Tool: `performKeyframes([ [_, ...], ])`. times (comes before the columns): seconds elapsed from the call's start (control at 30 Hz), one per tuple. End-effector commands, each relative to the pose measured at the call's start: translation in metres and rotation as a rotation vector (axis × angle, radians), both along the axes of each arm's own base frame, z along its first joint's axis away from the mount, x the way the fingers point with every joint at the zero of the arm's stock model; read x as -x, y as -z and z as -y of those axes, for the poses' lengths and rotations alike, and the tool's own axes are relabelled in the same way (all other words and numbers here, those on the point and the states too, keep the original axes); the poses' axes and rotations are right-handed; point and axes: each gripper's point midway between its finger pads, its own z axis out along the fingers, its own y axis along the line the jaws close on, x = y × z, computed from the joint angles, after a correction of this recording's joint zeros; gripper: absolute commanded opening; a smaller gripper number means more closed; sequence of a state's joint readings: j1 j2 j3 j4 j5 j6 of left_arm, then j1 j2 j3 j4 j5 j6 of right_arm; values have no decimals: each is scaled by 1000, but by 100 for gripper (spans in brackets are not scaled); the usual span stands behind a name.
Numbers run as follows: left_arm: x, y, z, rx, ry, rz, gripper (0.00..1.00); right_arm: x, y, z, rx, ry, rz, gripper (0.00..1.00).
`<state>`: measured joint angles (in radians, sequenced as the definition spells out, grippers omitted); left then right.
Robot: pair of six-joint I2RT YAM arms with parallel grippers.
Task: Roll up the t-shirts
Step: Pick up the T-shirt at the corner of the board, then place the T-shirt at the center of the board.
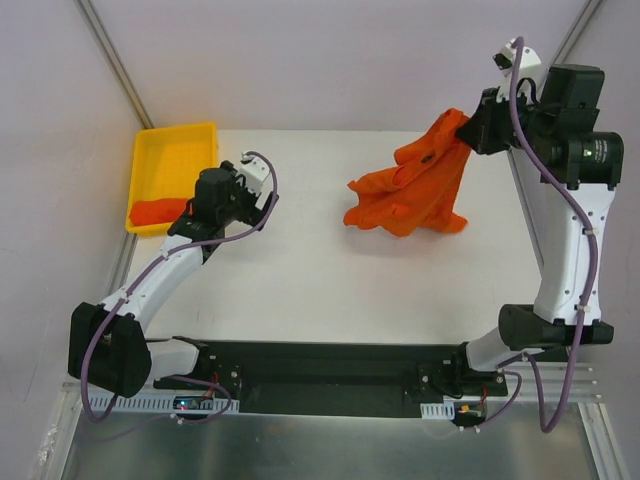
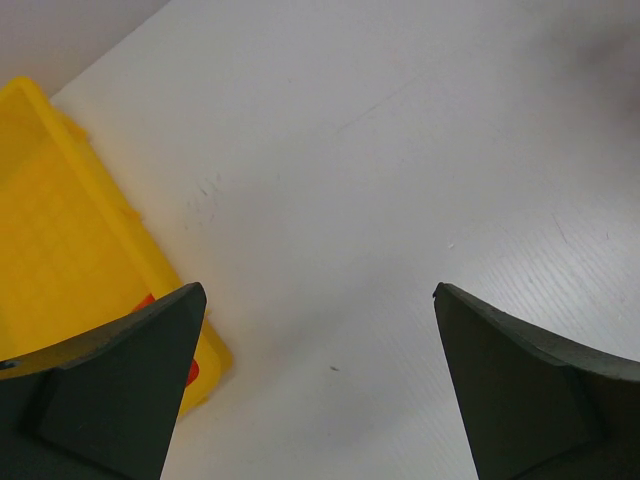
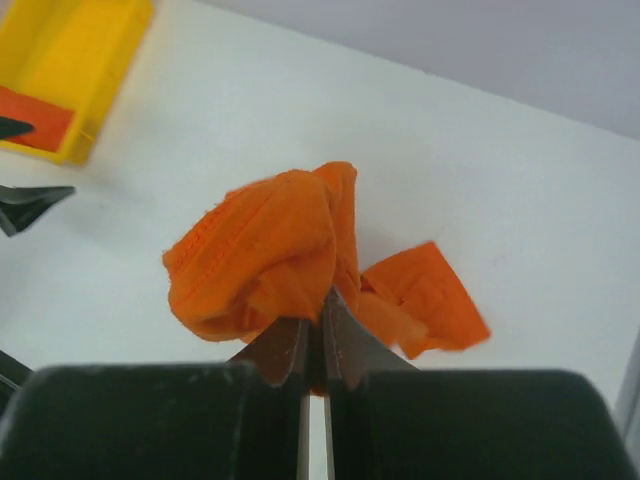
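T-shirt (image 1: pixel 410 190) crumpled, sleeves indistinguishable

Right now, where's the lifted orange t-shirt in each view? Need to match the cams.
Top external: lifted t-shirt right of centre, hanging from the right gripper.
Left wrist: not in it.
Right wrist: centre, bunched and pinched in the right gripper.
Shared landmark: yellow tray, upper left in top external, left edge in left wrist, top-left corner in right wrist.
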<state>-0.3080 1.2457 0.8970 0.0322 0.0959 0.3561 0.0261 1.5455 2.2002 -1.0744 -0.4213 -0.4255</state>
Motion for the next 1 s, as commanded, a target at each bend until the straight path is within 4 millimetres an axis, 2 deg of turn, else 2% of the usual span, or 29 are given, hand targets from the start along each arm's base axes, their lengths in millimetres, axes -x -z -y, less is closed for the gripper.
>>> performKeyframes([
  [0.0, -8, -23, -1, -21, -3, 62, 99, 11, -50, -20, -187, -21, 101, 1],
  [0.07, -7, -23, 1, -15, 5, 56, 99, 23, -44, -18, -184, -26, 87, 1],
  [0.1, -6, -22, 2, -15, 13, 50, 99, 22, -16, -19, -189, -34, 5, 1],
  [0.13, -6, -19, 3, -12, 21, 41, 99, 25, -4, -13, -203, -42, -31, 1],
  [0.17, -4, -18, 6, -5, 32, 34, 99, 33, 17, -8, -168, -52, -81, 1],
  [0.2, -4, -17, 7, 1, 36, 26, 99, 40, 58, 5, -140, -27, -184, 1],
  [0.23, -4, -16, 9, 10, 39, 16, 99, 50, 81, 16, -90, -11, -240, 1],
  [0.27, -4, -17, 11, 19, 47, 14, 99, 70, 113, 25, -44, -11, -354, 1],
  [0.3, -4, -17, 13, 26, 55, 12, 99, 87, 148, 45, 47, -26, -422, 1],
  [0.33, 0, -12, 13, 27, 53, -17, 99, 100, 170, 62, 102, 3, -486, 1],
  [0.37, 0, -11, 13, 27, 55, -22, 99, 112, 184, 74, 130, -1, -520, 1],
  [0.4, 1, -10, 13, 29, 55, -28, 99, 126, 206, 98, 148, 39, -567, 1],
  [0.43, 2, -9, 14, 30, 57, -30, 99, 129, 215, 108, 151, 58, -585, 3],
  [0.47, 3, -7, 14, 30, 59, -36, 99, 135, 223, 115, 145, 60, -621, 12],
  [0.5, 3, -6, 14, 33, 59, -41, 99, 139, 233, 124, 140, 31, -664, 40],
  [0.53, 4, -5, 14, 34, 61, -46, 99, 144, 234, 123, 117, 9, -711, 49],
  [0.6, 5, -4, 16, 42, 64, -55, 99, 136, 228, 120, 55, -6, -709, 57],
  [0.67, 6, -2, 16, 42, 67, -67, 99, 109, 209, 119, 15, -3, -624, 60],
  [0.73, 7, 1, 18, 44, 75, -77, 99, 82, 200, 123, 15, 18, -568, 60],
  [0.8, 5, 3, 19, 52, 72, -91, 99, 68, 207, 118, 76, -16, -572, 59],
  [0.9, 6, 6, 24, 74, 74, -120, 99, 60, 232, 100, 159, -153, -590, 59],
  [0.97, 9, 12, 26, 80, 84, -151, 99, 66, 260, 86, 219, -263, -644, 59],
])
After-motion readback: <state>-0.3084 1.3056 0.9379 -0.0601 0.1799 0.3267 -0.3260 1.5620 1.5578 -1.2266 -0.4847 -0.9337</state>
